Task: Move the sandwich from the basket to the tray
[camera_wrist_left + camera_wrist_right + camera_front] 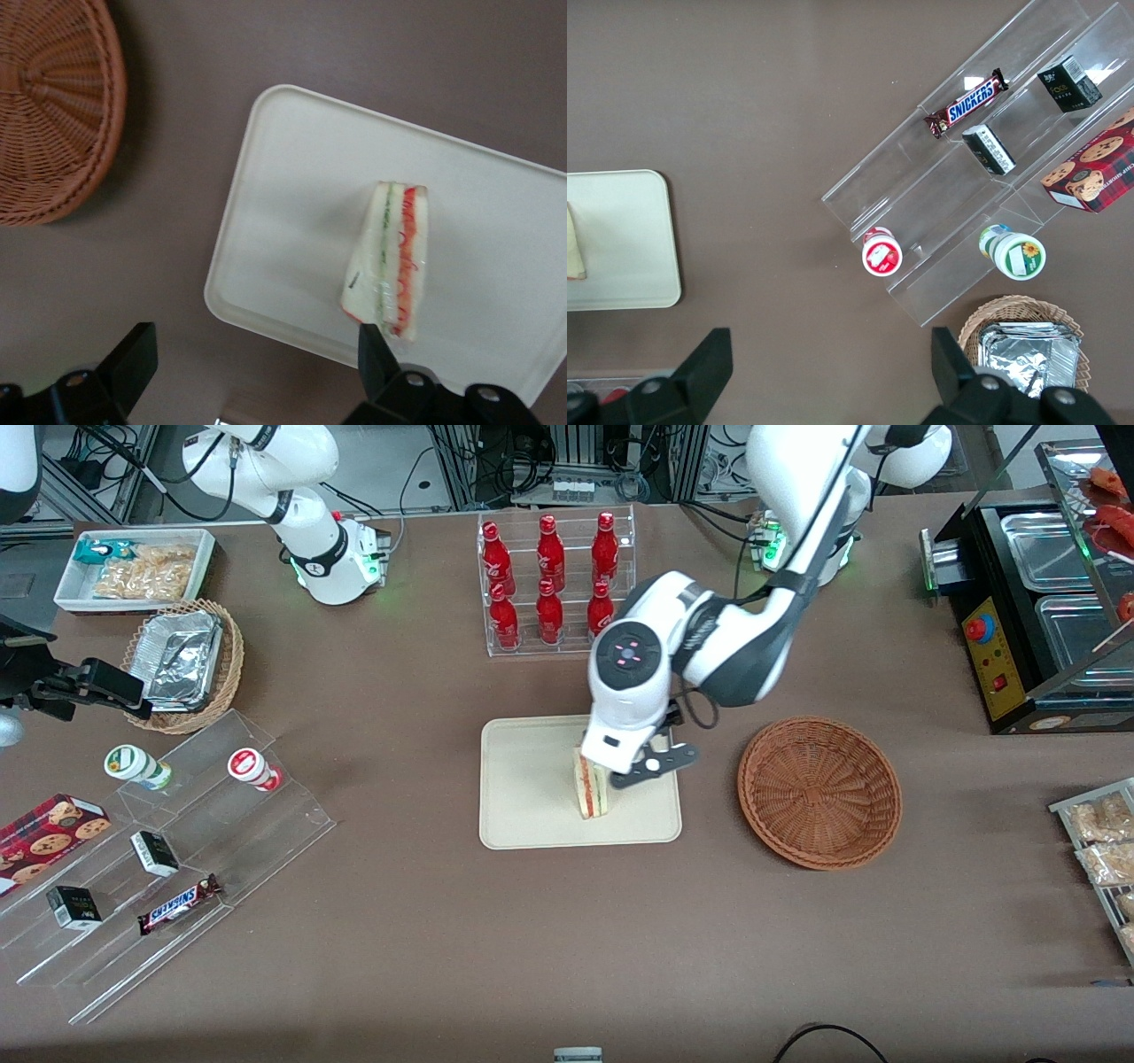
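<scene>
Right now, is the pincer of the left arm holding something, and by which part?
Nothing is held. The pincer is open above the tray; the sandwich rests on the tray, with both fingers well above it.

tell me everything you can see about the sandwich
The sandwich is a small triangular wedge of pale white bread, with red and green filling layers along its cut edge, apparently in clear wrap. It rests on the cream tray, standing on a side with the filling edge facing up. The basket beside the tray holds nothing. The left arm's end effector is high above the tray, fingers open and not touching the sandwich.
</scene>
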You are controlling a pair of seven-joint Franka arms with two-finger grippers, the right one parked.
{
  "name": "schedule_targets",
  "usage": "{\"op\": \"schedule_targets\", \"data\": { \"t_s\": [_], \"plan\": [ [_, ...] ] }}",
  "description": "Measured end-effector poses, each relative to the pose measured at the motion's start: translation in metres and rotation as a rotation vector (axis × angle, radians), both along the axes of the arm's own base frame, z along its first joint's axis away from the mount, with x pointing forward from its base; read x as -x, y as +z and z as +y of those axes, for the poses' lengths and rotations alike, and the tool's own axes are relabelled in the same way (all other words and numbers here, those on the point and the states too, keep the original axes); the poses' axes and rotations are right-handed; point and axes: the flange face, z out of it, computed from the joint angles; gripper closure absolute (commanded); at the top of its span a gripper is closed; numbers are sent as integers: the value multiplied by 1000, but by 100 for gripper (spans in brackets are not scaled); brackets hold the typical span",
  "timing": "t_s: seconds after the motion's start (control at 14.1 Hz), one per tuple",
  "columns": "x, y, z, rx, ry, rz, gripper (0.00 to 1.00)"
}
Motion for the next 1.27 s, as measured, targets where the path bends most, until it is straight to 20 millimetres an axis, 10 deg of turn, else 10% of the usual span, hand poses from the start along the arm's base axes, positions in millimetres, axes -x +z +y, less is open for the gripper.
{"op": "schedule_targets", "data": {
  "t_s": [0.71,1.27],
  "plan": [
    [-14,71,219,59,-112,85,0],
    [-11,131,334,131,-215,58,0]
  ]
}}
